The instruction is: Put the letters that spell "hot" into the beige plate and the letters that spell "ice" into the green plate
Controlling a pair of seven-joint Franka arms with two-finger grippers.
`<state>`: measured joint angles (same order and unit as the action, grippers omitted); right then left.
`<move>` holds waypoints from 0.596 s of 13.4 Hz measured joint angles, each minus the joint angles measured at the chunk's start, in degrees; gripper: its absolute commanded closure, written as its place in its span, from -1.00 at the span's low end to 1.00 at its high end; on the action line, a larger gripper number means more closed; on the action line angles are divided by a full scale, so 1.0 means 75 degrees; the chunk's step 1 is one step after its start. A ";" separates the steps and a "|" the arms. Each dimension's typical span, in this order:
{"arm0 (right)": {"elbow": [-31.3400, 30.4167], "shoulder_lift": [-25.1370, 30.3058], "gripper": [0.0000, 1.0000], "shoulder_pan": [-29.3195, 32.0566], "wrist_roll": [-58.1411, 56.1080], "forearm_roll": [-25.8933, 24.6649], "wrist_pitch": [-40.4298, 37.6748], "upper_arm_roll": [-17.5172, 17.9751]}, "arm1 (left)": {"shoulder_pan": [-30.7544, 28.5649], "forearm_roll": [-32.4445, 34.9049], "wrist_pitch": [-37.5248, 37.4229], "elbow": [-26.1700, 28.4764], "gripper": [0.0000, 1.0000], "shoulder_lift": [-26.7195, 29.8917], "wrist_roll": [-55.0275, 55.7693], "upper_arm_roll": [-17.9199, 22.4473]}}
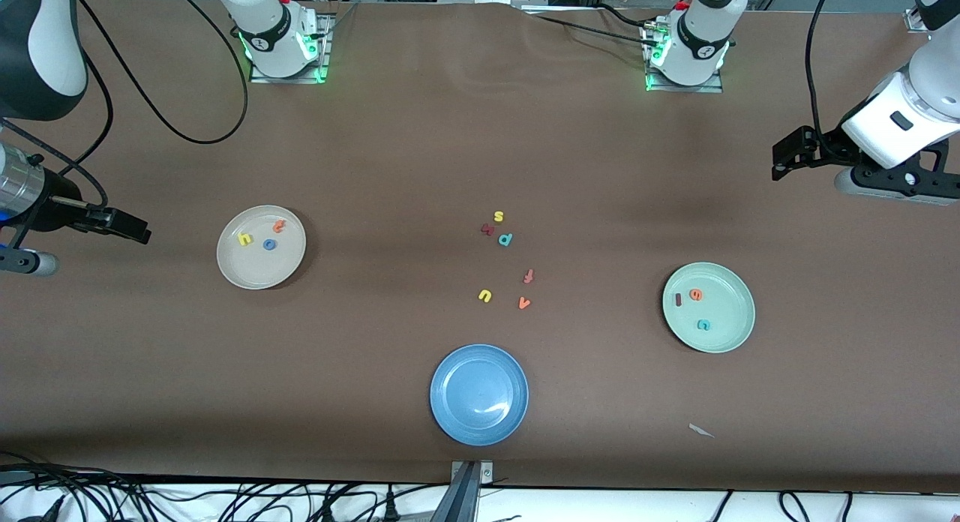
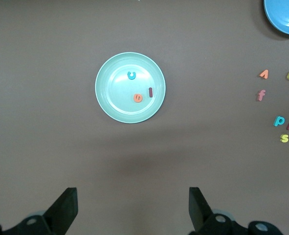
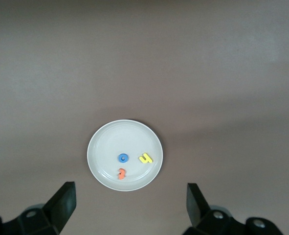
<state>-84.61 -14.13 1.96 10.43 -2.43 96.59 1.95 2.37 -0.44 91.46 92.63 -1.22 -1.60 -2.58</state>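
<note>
Two claws, both spread wide and empty: the left gripper [image 2: 129, 208] hangs high above the bare table at the left arm's end, and the right gripper [image 3: 129, 208] does the same at the right arm's end, touching nothing. Each looks down on its own plate from well above. The green plate [image 1: 739, 334] holds the dark red i [image 1: 679, 299], the orange e [image 1: 696, 295] and the teal c [image 1: 703, 325], all lying apart inside the rim. The beige plate [image 1: 232, 271] holds the yellow h [image 1: 244, 239], the blue o [image 1: 269, 244] and the orange t [image 1: 279, 226], likewise inside the rim. Judged from this, both words are sorted and nothing of the task is left; the arms appear to wait clear of the work. Loose letters lie on the table between the two plates: yellow s [image 1: 499, 216], a dark red letter [image 1: 487, 229] I cannot read, teal p [image 1: 505, 239], reddish f [image 1: 528, 276], yellow u [image 1: 484, 295], orange v [image 1: 524, 303]. Nearer the front camera than these sits the blue plate [image 1: 450, 417], with no letter in it.
</note>
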 measured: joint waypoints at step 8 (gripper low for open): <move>0.0117 0.0017 -0.99 0.0000 0.0000 -0.0002 0.0000 0.0000 | -0.0032 0.0000 -0.0012 -0.0016 -1.00 -0.0001 0.0000 0.0025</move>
<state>-83.74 -13.99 1.96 10.43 -2.44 96.59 1.95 2.12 -0.44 91.37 92.51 -1.22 -1.60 -2.39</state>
